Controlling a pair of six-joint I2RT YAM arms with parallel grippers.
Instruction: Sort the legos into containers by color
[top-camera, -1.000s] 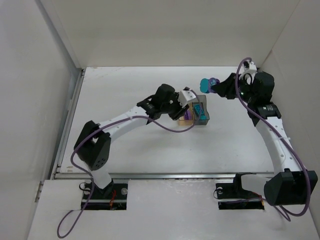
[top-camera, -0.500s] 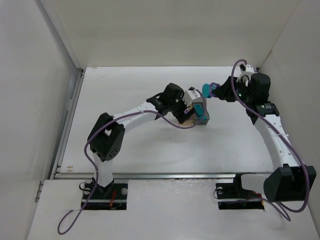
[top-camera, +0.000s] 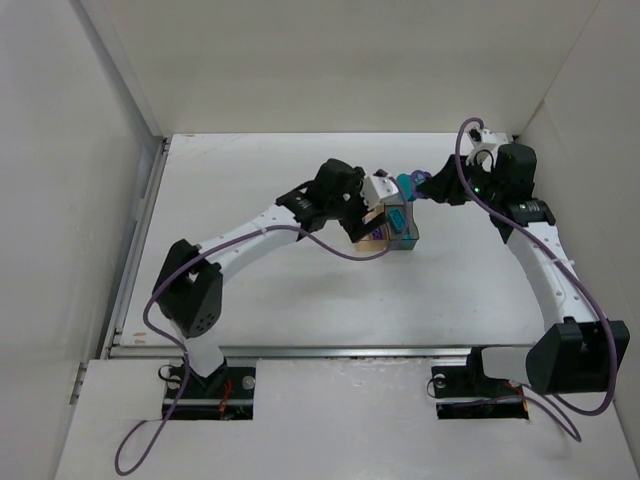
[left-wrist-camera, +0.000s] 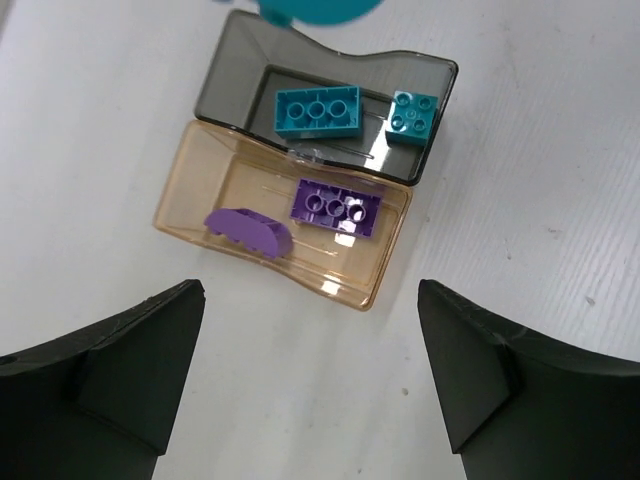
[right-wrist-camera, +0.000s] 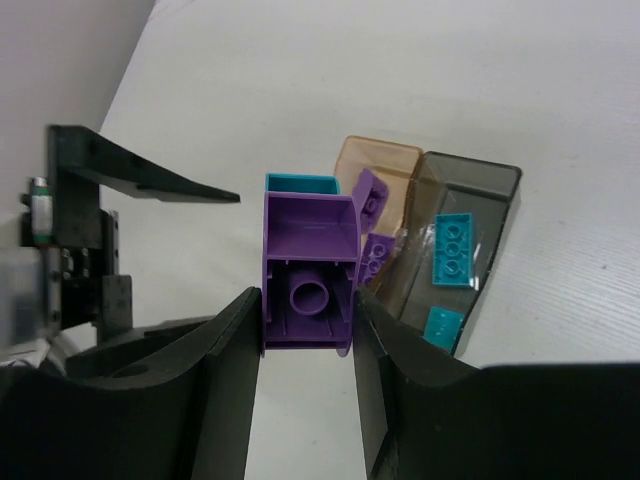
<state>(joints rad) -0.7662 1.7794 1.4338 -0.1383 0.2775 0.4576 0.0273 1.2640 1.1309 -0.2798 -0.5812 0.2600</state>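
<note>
Though left gripper (left-wrist-camera: 310, 300) jaws wide apart, right gripper (right-wrist-camera: 307, 322) jaws tight on purple lego (right-wrist-camera: 308, 235), hollow underside wristward.

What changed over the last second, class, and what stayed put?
The right jaws, shut on a purple-and-teal lego, lowered it a little. The left arm swayed slightly; the left jaws opened wide above the amber bin and grey bin, which did not move.
</note>
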